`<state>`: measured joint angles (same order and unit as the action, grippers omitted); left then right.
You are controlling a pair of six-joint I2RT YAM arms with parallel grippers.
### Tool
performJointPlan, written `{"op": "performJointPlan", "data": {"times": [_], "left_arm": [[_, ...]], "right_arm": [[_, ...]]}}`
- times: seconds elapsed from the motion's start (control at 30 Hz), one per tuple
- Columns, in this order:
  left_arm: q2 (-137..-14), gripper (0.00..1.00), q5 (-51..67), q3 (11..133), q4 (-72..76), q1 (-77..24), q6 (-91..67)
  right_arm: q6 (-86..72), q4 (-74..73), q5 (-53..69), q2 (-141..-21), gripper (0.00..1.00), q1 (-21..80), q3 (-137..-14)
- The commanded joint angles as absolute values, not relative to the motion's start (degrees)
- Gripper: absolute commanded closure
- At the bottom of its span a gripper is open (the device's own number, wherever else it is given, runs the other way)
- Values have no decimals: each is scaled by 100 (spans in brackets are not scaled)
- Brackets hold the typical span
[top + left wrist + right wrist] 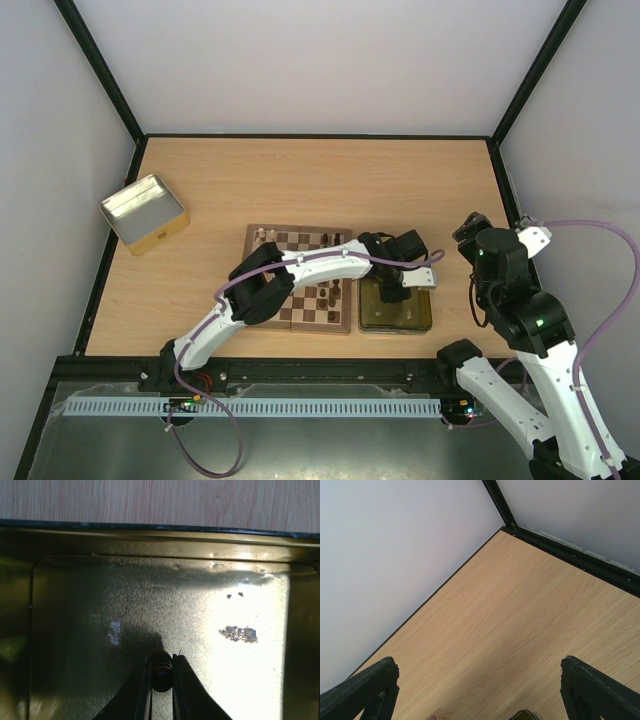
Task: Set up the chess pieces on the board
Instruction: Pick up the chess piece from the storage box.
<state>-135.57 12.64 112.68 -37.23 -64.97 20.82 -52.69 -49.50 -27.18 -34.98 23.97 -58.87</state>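
The board (299,241) lies at the table's middle with several dark and cream chess pieces (326,295) standing on it. My left arm reaches over the board into the yellow-gold tin (400,316) to its right. In the left wrist view, my left gripper (161,674) is shut on a dark chess piece (161,669) just above the tin's floor (200,610). The rest of that floor shows no other pieces. My right gripper (480,692) is open, held over bare table at the right, with nothing between its fingers (372,687).
A silver tin (145,212) sits at the back left of the table. Black frame rails (515,195) and white walls close in the sides and back. The gold tin's corner (525,716) peeks in at the bottom of the right wrist view.
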Motion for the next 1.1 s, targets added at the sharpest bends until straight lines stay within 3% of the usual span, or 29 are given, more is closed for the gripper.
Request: {"op": "performJointPlan", "data": {"times": [0.0,0.47,1.07], "left_arm": [[-13626,95,1327,11353,-3868,-6500,2112],[-12604,98,1167,11168,-4295,-6504,2120],[-9281,98,668,7589,-4020,-6091,2173]], "right_arm": [[-5261,-4960,-2806,-3498,15,2373,-5778],[-5234,-4807,-2765,-3498,15,2373,-5642],[-5330,-4395,-2472,-3762,15,2373,-5146]]}}
